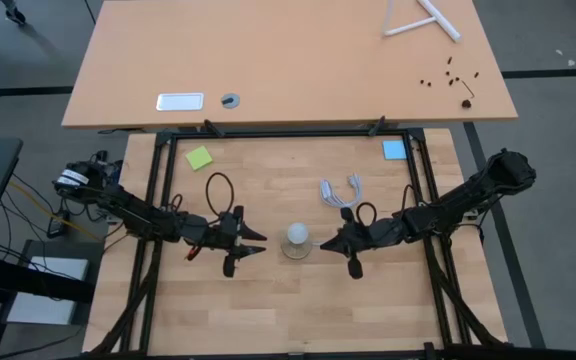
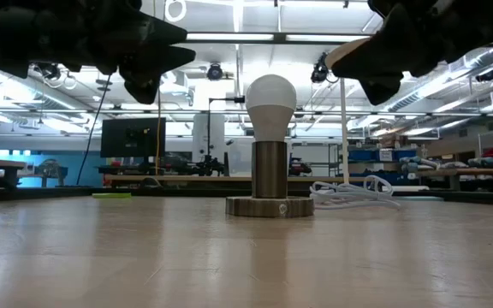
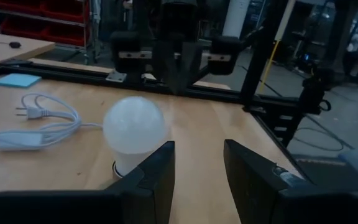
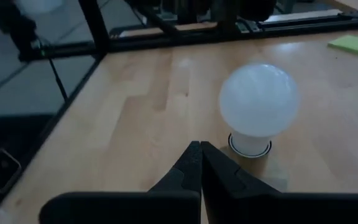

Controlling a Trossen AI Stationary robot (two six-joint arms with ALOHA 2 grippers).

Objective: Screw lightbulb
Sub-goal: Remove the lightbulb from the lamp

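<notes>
White lightbulb (image 1: 298,236) untouched — left gripper (image 1: 251,243) jaws parted, empty; right gripper (image 1: 330,243) jaws closed, empty.

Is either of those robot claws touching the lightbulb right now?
Apart. The high view shows bare table between the lightbulb and both the left tool and the right tool; the low view shows both raised off to its sides.

The high camera is looking straight down on the whole table (image 1: 268,310). The low camera is looking level across it, close to the bulb (image 2: 270,103). Both wrist cameras are facing that bulb from opposite sides, nearby.
</notes>
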